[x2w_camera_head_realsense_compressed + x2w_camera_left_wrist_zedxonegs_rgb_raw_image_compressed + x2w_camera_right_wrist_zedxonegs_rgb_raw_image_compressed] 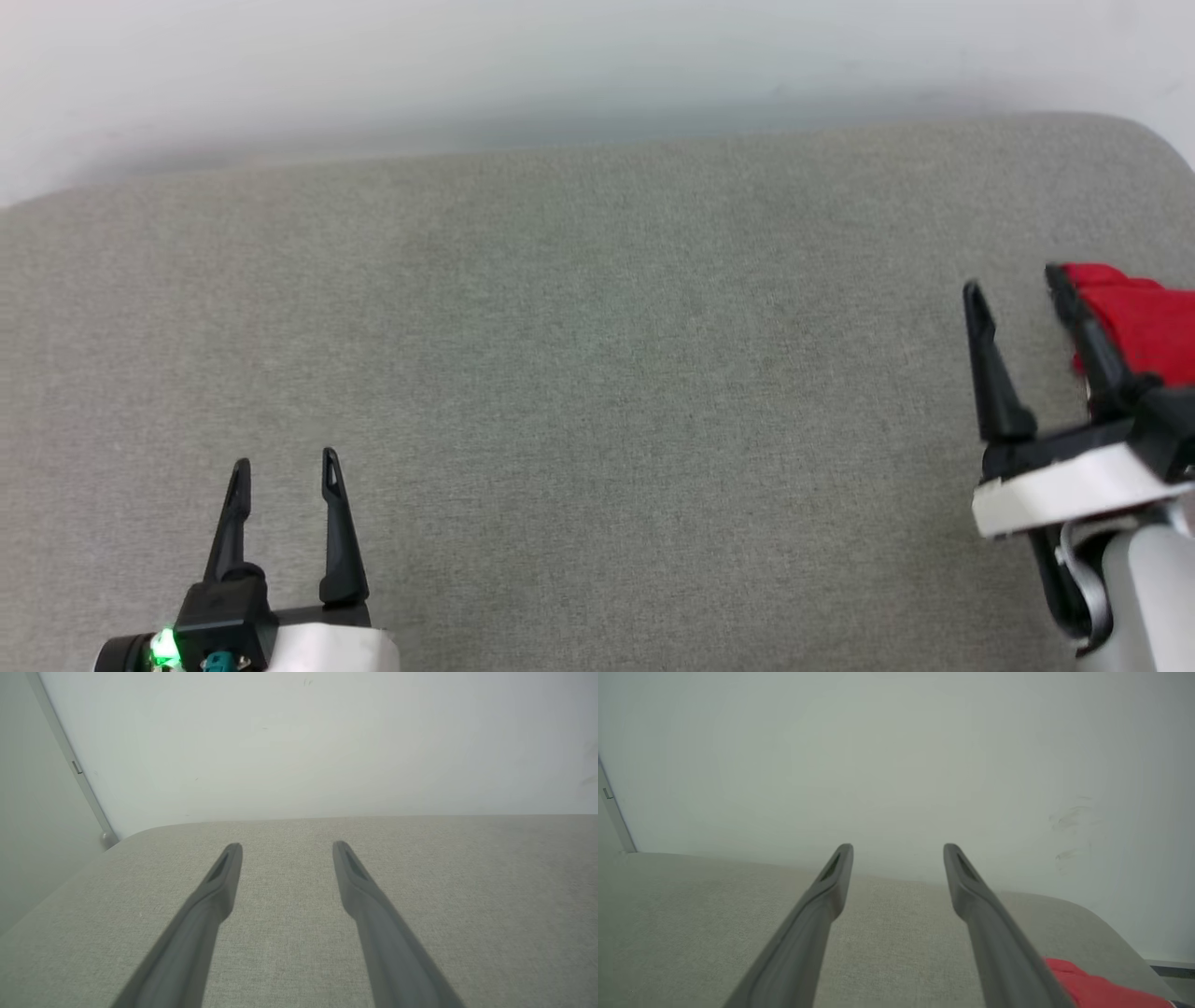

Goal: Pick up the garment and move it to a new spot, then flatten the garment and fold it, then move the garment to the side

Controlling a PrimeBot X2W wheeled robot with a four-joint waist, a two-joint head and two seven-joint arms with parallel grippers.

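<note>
The garment [1141, 319] lies at the 3 o'clock edge of the head view, a soft red heap of thin cloth with shallow folds, cut off by the frame. Its full outline and long axis cannot be told, nor whether it is folded. In the right wrist view it shows as a red corner [1099, 990] at about 5 o'clock, low beside the outer finger.

The right gripper [1013, 282] is by far the nearer one. The garment sits at about 3 o'clock from its tips, just beside the outer finger, which crosses the red edge in the head view; whether it touches the cloth I cannot tell. Its two long dark tapered fingers stand spread apart with nothing between them. Any grasp, I judge, would call for a swing of this hand toward 3 o'clock.

The left gripper [285, 459] rests at 7 o'clock, well apart from the garment, its fingers likewise spread and empty.

Beneath everything is a table [579, 373] covered in grey woven cloth, with rounded corners, against a plain white wall [467, 65].
</note>
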